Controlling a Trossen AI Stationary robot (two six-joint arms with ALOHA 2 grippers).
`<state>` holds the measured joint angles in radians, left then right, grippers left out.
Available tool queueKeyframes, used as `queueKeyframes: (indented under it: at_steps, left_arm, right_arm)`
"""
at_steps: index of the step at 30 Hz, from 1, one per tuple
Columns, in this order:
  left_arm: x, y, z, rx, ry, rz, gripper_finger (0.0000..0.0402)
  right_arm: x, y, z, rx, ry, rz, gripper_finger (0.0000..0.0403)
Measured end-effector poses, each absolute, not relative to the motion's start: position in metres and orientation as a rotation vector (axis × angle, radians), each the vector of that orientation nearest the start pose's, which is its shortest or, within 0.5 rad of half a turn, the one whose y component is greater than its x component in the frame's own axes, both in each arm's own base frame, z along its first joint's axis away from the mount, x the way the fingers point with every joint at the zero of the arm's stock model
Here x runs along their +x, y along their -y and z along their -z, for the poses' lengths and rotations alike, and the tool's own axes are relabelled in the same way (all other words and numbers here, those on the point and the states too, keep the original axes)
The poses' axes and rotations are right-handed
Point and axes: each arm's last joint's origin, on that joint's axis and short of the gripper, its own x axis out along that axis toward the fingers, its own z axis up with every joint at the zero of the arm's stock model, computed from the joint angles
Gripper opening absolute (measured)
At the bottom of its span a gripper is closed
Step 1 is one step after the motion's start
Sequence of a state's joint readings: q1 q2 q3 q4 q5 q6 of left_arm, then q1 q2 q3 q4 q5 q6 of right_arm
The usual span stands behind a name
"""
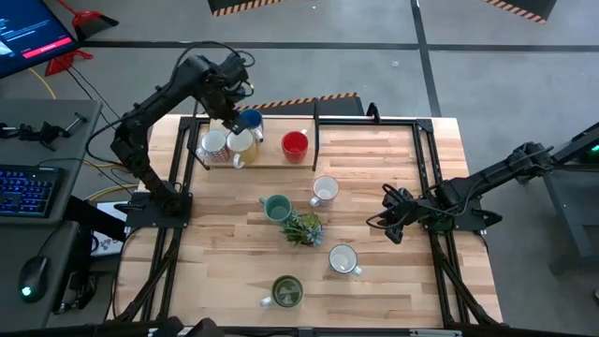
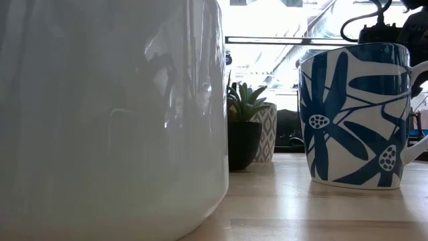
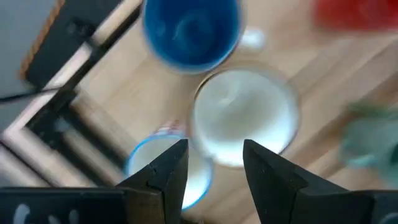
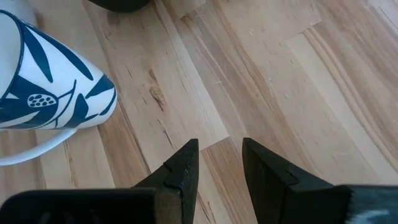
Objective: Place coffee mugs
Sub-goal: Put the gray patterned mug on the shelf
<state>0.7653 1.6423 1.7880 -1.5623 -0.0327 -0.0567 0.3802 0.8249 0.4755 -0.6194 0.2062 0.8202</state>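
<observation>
table [image 1: 393, 281] | wooden | mugs [image 1: 324, 191] | plant [image 1: 302, 228] mid

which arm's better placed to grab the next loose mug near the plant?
Likely right. The right claw is open and empty, low beside the white mug and plant. The left claw is open over the far mug cluster.

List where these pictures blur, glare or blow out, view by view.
Low view: a white mug fills the left, soft, with reflections on its glaze; the windows behind are blown out. Left wrist view: the blue mug, cream mug and red mug are all blurred. High and right wrist views: evenly lit, sharp.
</observation>
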Motion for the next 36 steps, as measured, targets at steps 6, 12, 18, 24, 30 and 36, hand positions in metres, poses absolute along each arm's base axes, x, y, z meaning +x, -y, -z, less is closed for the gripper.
queueKeyframes:
  at_steps: [6, 12, 18, 24, 30, 36]
  left_arm:
    - [0.202, -0.168, -0.386, -0.646, -1.223, -0.552, 0.0145]
    - [0.191, -0.112, -0.397, -0.545, -1.201, -0.396, 0.0145]
    - [0.168, -0.061, -0.400, -0.532, -1.177, -0.322, 0.0145]
    - [0.151, -0.029, -0.393, -0.535, -1.186, -0.283, 0.0145]
    - [0.153, -0.007, -0.371, -0.548, -1.240, -0.272, 0.0145]
    - [0.164, 0.010, -0.342, -0.514, -1.285, -0.229, 0.0145]
  right_arm:
    - [0.137, -0.048, -0.190, 0.444, -0.936, 0.216, 0.0103]
    - [0.136, -0.048, -0.189, 0.433, -0.949, 0.220, 0.0103]
    - [0.136, -0.048, -0.189, 0.433, -0.949, 0.220, 0.0103]
    - [0.136, -0.048, -0.189, 0.433, -0.949, 0.220, 0.0103]
    - [0.136, -0.048, -0.189, 0.433, -0.948, 0.220, 0.0103]
    - [0.136, -0.048, -0.189, 0.433, -0.949, 0.220, 0.0103]
